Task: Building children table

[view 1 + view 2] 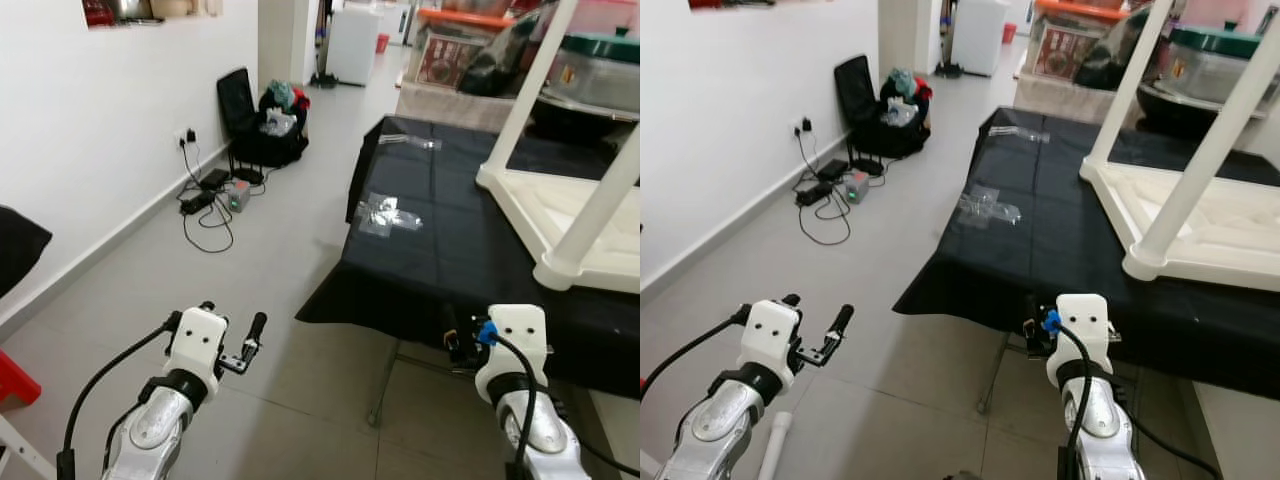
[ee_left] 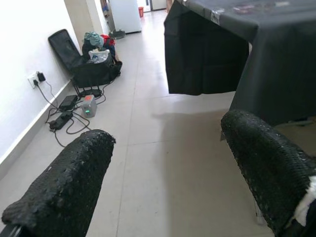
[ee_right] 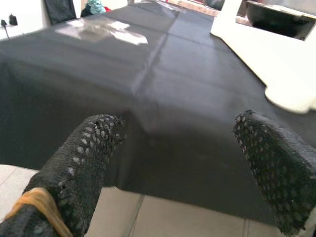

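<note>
Your left claw (image 1: 232,338) is wide open over the floor (image 1: 280,250). Your right claw (image 3: 182,163) is wide open too, holding nothing, at the table (image 1: 440,240) edge. The white children table (image 1: 575,215) lies upside down on it.

bright even daylight | soft shadow under cloth (image 1: 440,240) | glare on clear tape | near fingers (image 2: 64,187) slightly soft

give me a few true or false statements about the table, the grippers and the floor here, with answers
1. The white table lies upside down on the black cloth. True.
2. The right gripper is shut on a table leg. False: it is open, holding nothing, at the cloth's near edge.
3. The left gripper is open over the floor. True.
4. Strips of clear tape are stuck on the cloth. True.
5. The power strip and cables sit on the cloth. False: they lie on the floor by the wall.
</note>
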You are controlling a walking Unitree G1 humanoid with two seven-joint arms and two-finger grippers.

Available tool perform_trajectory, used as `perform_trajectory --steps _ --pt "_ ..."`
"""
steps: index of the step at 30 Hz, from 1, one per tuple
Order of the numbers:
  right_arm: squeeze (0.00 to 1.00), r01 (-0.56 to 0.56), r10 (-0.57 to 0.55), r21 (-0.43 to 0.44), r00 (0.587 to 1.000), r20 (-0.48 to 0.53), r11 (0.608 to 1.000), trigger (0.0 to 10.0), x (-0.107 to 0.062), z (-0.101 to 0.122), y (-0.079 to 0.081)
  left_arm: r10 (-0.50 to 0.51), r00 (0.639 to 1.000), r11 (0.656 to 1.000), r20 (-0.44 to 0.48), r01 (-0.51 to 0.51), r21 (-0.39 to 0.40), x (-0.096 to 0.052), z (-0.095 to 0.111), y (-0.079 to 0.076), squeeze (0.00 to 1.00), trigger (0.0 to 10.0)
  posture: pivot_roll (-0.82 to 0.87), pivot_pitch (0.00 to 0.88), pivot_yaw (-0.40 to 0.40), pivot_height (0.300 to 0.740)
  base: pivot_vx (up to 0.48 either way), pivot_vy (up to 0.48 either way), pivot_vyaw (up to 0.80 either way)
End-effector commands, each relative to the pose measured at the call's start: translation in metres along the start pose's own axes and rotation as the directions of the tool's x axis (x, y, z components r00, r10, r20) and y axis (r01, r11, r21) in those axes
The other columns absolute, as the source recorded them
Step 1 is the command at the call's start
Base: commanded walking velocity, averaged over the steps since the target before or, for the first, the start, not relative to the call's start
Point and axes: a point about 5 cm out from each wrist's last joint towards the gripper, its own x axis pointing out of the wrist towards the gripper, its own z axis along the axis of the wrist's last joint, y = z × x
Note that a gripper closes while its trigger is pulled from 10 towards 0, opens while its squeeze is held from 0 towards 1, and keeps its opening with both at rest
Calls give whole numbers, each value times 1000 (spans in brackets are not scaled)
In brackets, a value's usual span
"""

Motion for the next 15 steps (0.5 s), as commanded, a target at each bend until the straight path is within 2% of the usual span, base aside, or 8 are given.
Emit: perform_trajectory --steps 1,10,14,15 --pt "0 -7 7 -14 1000 -13 1000 10000 1 -2 0 8 1000 1000 -11 -8 19 0 -1 2 0 10000 28 0 -114 615 0 0 0" --pt "0 -20 19 -13 1000 -15 1000 10000 1 -2 1 29 999 999 -22 -28 33 0 -3 4 0 10000 28 0 -117 590 0 0 0" --pt "0 -23 22 -13 1000 -17 1000 10000 1 -2 1 56 998 997 -33 -54 56 -2 -5 10 0 10000 33 0 -122 575 0 0 0" --pt "0 -24 24 -15 1000 -17 1000 10000 2 -2 0 83 995 995 -53 -80 57 -4 -7 16 0 10000 32 0 -122 570 0 0 0"
